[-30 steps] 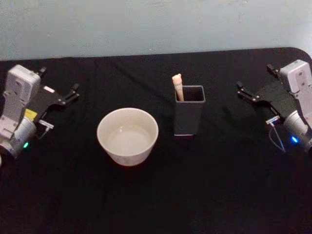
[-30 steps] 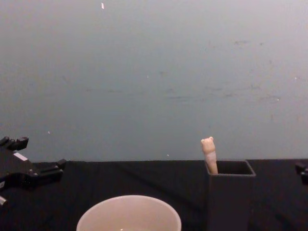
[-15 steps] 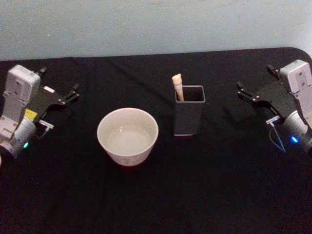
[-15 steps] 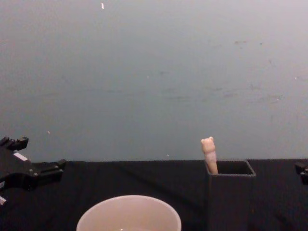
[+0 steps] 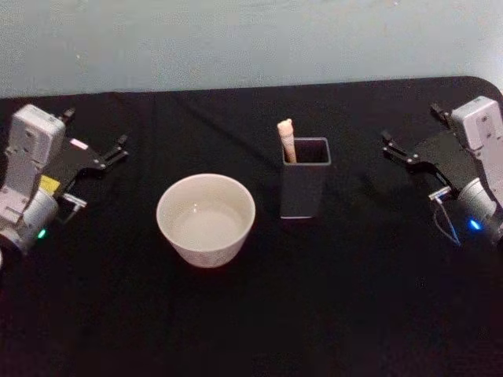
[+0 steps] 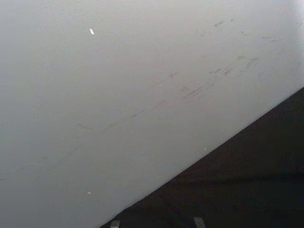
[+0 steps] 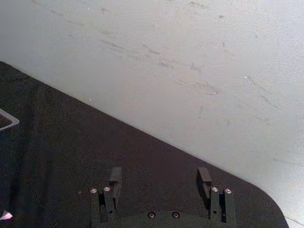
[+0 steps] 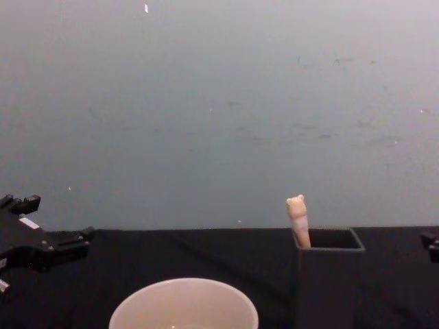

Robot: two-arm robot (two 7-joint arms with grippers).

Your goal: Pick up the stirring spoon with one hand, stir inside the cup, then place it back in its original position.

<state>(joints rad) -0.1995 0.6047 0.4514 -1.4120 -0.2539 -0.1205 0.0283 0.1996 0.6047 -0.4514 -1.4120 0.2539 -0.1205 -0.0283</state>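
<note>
The stirring spoon (image 5: 286, 140) stands in a dark grey square holder (image 5: 304, 187) at the table's middle, with its cream handle and bear head (image 8: 297, 218) poking above the rim; its bowl is hidden inside. The wide cream-white cup (image 5: 206, 220) sits just left of the holder, its rim at the bottom of the chest view (image 8: 184, 305). My left gripper (image 5: 96, 128) rests open at the far left, well away from the cup. My right gripper (image 5: 410, 126) rests open at the far right, apart from the holder, and its two fingers (image 7: 115, 176) stand wide apart with nothing between them.
A black cloth covers the table (image 5: 314, 314). A pale wall (image 8: 219, 103) runs behind it. The table's rounded far right corner (image 5: 479, 78) lies just behind the right arm. Bare cloth lies in front of the cup and holder.
</note>
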